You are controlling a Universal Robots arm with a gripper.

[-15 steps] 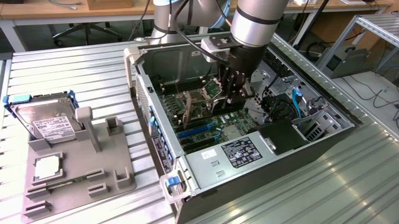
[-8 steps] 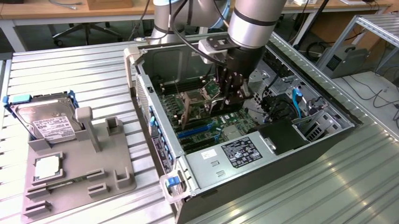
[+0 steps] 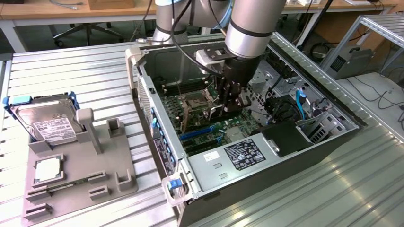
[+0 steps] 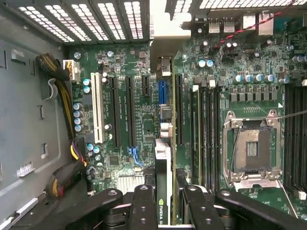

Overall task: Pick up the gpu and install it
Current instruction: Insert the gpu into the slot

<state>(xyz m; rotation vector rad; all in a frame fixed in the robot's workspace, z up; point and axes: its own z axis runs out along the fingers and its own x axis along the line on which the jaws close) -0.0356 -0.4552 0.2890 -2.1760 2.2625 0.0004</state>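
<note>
Black fingers of the gripper pinch the gpu edge-on, closed narrowly on its two flat faces. The card stands upright inside the computer case, over the green motherboard and its black expansion slots, beside the CPU socket. Farther off, outside the case, a hard drive leans in a grey fixture.
</note>
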